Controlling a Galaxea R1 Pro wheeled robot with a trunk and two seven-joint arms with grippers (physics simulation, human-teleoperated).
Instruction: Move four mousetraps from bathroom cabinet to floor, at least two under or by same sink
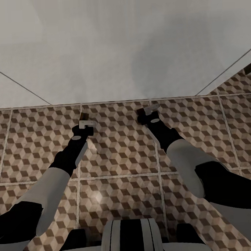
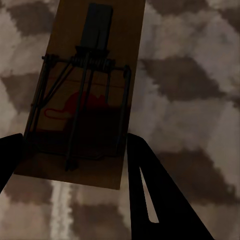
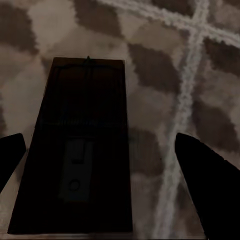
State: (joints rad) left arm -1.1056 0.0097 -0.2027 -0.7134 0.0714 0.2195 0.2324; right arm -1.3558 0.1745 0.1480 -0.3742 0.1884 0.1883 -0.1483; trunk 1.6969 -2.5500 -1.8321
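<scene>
In the head view we look down over both arms at the bathroom floor [image 1: 119, 155], its cube-pattern tiles meeting a pale wall [image 1: 121, 48] just ahead of the claws. The left claw [image 1: 85, 122] is small here, and only a brown sliver of what it carries pokes out beyond its tip.

The left wrist view makes this plain: a mousetrap [image 2: 85, 95] sits between the two dark fingers [image 2: 150, 195], which press its near end from either side, so we read this claw as gripping it. The board's long axis runs along the fingers, pointing away from the camera. Its wire spring crosses the middle, the red mark lies below that, and its far end is cut off by the frame edge.

The right claw [image 1: 151, 111] also reaches toward the wall. In the right wrist view a second mousetrap [image 3: 77, 145] appears very dark and shadowed, its wire parts hard to make out. It lies lengthwise along the fingers [image 3: 210, 185], which stand wide apart and clear of it, the claw open. This board does not rest on the tiles.
</scene>
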